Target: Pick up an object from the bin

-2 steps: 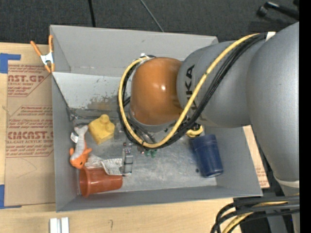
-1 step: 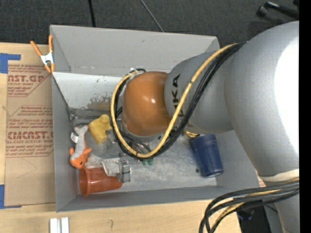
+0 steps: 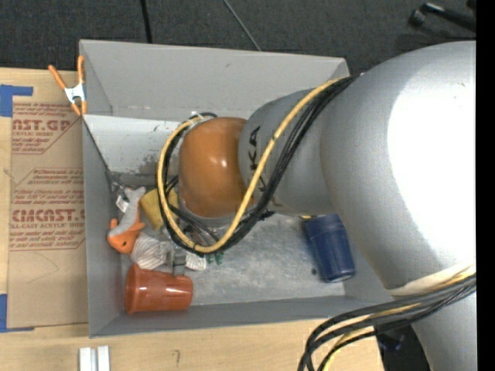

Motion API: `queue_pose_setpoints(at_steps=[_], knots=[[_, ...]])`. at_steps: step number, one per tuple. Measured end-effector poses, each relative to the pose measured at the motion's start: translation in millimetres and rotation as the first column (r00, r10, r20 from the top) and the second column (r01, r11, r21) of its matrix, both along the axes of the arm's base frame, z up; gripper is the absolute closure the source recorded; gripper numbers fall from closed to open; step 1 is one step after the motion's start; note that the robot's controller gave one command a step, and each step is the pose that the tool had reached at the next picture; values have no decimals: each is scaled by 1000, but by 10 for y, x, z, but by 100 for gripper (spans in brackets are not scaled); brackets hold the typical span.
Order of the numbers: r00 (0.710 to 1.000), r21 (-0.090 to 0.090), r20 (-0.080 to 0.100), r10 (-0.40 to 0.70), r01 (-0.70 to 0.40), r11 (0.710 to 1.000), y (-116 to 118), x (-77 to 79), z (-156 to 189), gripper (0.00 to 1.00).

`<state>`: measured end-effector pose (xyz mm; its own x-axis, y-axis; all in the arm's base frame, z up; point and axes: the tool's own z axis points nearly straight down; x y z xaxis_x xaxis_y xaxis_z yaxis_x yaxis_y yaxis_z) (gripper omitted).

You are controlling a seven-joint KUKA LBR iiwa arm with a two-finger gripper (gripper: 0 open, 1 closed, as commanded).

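Grey metal bin (image 3: 100, 300): the gripper (image 3: 182, 258) hangs low in its lower-left part, under the arm's orange cover (image 3: 209, 168) and looped cables (image 3: 166, 199). Whether it is released or clenched I cannot tell, and nothing can be seen in its grasp.

Nearest to it is a crumpled pale wrapper (image 3: 151, 250), with a red-orange cup (image 3: 158, 288) on its side just below. Either could be the thing to pick.

The likely trouble is crowding. The wrapper, a small orange piece (image 3: 124, 239), a yellow lump (image 3: 151, 207) and a white scrap (image 3: 124, 202) lie heaped together by the left wall. A grasp there may catch two things at once or slip off the crinkled wrapper. The cup, being round and on its side, would probably roll away if nudged. The wall is near enough that the gripper could strike it, and the cables might drag across the heap.

The bin also holds a blue can (image 3: 329, 246) at the lower right, well apart from the heap, partly under the arm. Whether the cup has anything in it cannot be told.
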<state>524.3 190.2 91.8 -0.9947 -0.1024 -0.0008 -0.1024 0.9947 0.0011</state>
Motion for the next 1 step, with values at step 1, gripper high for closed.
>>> queue_pose_setpoints(at_steps=[1], knots=[[1000,0,0,0,0,1000,1,-1,0,100]])
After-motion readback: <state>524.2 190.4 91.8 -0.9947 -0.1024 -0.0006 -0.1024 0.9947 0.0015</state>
